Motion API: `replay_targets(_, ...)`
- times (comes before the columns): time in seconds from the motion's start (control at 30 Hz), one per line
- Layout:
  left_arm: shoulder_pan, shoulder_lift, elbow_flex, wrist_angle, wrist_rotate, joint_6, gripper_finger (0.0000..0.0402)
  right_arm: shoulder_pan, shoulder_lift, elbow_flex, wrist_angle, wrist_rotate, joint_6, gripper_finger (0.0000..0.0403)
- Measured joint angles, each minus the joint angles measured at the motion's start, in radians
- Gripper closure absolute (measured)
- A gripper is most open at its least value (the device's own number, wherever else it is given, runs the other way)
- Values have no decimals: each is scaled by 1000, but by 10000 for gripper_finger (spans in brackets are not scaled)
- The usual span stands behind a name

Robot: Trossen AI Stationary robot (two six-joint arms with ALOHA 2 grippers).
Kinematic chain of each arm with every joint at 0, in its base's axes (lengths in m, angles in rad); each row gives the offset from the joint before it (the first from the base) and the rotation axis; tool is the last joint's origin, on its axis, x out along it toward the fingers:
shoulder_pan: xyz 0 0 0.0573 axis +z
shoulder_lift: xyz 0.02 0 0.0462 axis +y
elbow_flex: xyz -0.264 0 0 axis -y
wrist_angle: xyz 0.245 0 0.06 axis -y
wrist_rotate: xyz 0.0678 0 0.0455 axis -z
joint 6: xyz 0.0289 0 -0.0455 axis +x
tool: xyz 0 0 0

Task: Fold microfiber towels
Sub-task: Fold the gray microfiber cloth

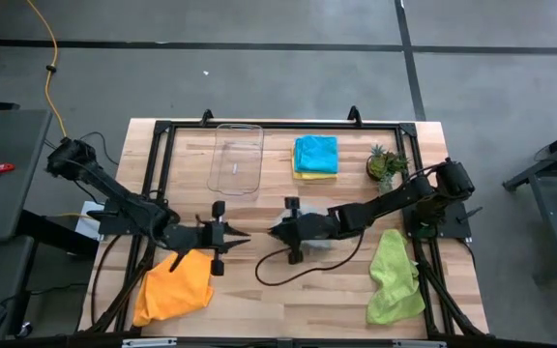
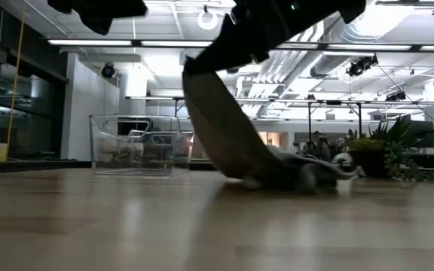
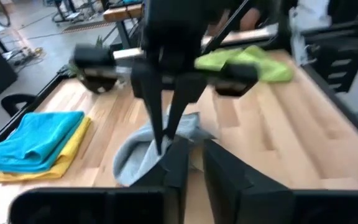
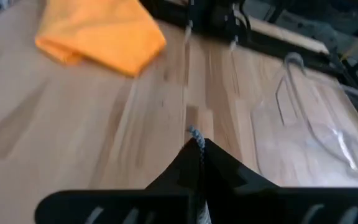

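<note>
Right gripper is reaching toward the middle of the light wooden slatted table, fingers pinched shut on a corner of the soft grey microfiber towel. In the low view this grey cloth is hanging in a taut diagonal sheet from the clamp above, its lower end bunching on the tabletop. The right wrist view is showing a small tuft of grey fabric poking out between the closed fingertips.

Left gripper is sitting just beside the right one, facing it across the table's middle. Its two dark fingers are standing apart in the left wrist view, gripping nothing, and pointing at the crumpled grey cloth.

Crumpled orange microfiber towel is lying at the near left of the table, partly under the left arm. Rumpled lime green microfiber towel is lying at the near right, beside the right arm's base. Folded teal-blue microfiber towel is resting on top of a folded yellow microfiber towel at the far side of the table, only the yellow edge showing beneath.

Clear plastic rectangular tray is sitting just left of that stack. Small green potted plant is standing to the stack's right, near the right arm.
</note>
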Motion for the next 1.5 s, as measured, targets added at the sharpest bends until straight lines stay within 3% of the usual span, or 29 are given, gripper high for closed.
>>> replay_targets(0.37, 106, 185, -1, 153, 38, -19, 226, 0, 0, 0, 79, -22, -16, 402)
replay_targets(0.6, 128, 199, -1, 211, 50, -68, 193, 0, 0, 0, 96, -24, -16, 403)
replay_targets(0.83, 130, 200, -1, 174, 90, -72, 198, 0, 0, 0, 169, -88, -18, 403)
replay_targets(1.17, 130, 200, -1, 193, 15, -71, 208, 0, 0, 0, 178, -114, -18, 403)
replay_targets(1.3, 129, 198, -1, 193, 17, -71, 246, 0, 0, 0, 168, -106, -18, 403)
replay_targets(1.5, 129, 198, -2, 193, 24, -52, 338, -2, 0, 0, 158, -99, -18, 403)
